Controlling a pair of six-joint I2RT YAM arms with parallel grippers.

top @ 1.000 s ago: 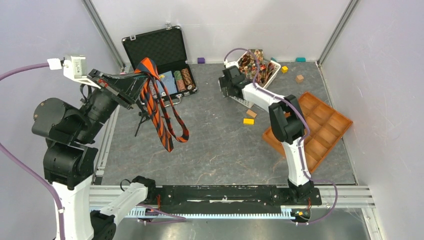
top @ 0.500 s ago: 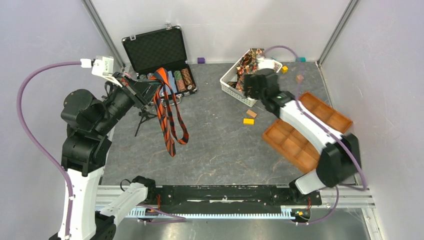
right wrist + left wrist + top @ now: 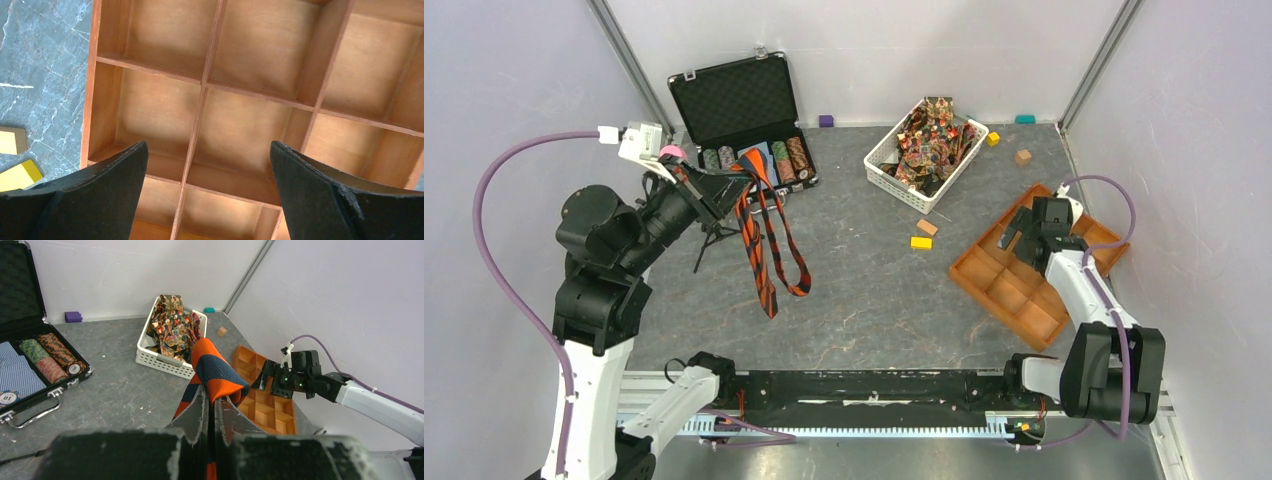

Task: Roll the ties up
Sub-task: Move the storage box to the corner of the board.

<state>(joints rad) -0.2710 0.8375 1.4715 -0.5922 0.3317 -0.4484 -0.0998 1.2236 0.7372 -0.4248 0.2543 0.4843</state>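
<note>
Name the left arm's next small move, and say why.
Probably lower the left gripper toward the table so the striped tie can be laid out flat. It is pinched at a fold and hangs doubled from the shut fingers, too bunched to roll.

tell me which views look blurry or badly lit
Top external: sharp, evenly lit. Left wrist: left gripper body blurred near the lens, orange-and-dark striped fabric necktie and background sharp. Right wrist: right gripper fingers soft-edged, orange wooden compartment tray in focus.
</note>
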